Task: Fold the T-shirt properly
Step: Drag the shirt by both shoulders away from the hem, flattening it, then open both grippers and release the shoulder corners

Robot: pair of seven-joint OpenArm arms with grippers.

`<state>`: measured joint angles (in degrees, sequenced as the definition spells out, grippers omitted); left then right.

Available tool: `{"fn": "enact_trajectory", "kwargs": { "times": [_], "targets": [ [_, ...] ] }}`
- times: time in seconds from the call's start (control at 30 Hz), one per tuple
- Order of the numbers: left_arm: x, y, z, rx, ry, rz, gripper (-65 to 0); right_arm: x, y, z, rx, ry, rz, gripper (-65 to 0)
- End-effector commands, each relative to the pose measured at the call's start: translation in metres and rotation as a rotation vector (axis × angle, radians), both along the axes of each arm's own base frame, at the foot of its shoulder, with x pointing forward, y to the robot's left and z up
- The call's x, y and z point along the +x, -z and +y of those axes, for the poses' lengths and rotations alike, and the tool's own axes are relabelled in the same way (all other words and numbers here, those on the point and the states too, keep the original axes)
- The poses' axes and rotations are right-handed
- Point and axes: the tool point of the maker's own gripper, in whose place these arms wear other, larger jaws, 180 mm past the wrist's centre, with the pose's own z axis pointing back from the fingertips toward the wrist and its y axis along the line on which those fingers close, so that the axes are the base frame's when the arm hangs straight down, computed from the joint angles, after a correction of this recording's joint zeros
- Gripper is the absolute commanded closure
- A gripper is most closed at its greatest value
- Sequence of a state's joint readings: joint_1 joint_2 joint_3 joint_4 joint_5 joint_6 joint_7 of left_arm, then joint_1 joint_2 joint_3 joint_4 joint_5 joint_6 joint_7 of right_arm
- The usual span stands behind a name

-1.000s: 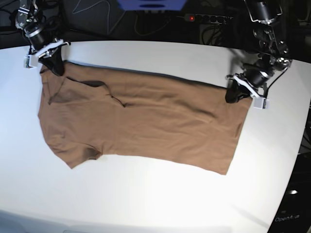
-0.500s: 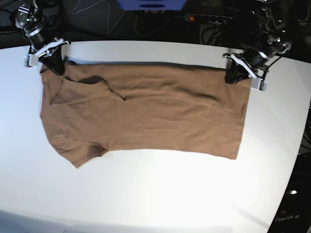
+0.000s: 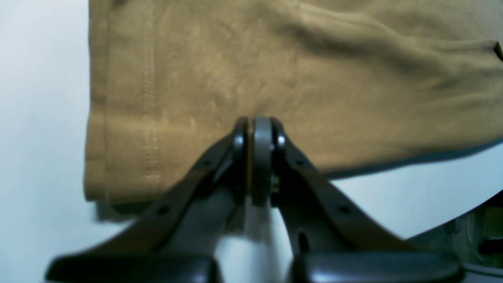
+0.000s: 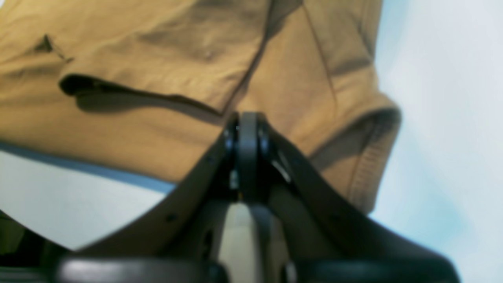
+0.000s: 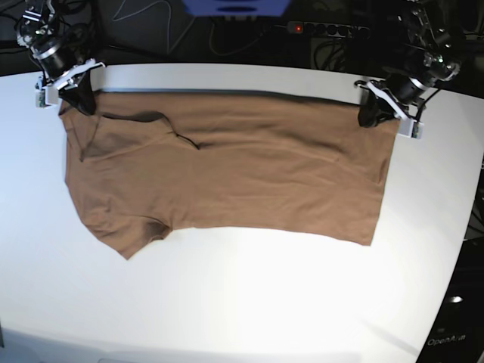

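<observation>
My left claw (image 5: 372, 115) is clenched on the hem corner of the one T-shirt (image 5: 227, 174), my right claw (image 5: 76, 97) on its shoulder end. Two grips keep the far edge taut (I judge for a straight fold) while the shirt lies spread across the white surface (image 5: 249, 302).

A white table (image 5: 249, 302) with a rounded edge fills most of the base view, lit brightly enough that a glare patch spreads across its middle toward 6 o'clock. Beyond its far edge, at 12 o'clock, the room is dark. A black power strip (image 5: 325, 29) with a glowing red switch lies there among loose cables (image 5: 227, 41), just beside a blue object (image 5: 236, 7) cut off by the top of the frame.
</observation>
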<state>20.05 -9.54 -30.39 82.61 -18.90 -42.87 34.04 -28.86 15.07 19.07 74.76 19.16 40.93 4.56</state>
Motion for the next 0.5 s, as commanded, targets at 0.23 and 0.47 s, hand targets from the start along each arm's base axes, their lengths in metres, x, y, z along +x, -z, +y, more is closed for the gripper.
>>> {"fn": "enact_trajectory", "kwargs": {
  "times": [0.23,0.47],
  "targets": [
    [-0.034,0.027,0.020,0.126,0.014,0.191,-3.3,0.005,-0.011,-0.009,-0.064,-0.019,-0.008,-0.6],
    [-0.032,0.026,0.020,0.126,0.014,0.187,-3.3,0.012,-0.042,-0.004,-0.112,-0.067,-0.076,-0.6]
  ]
}}
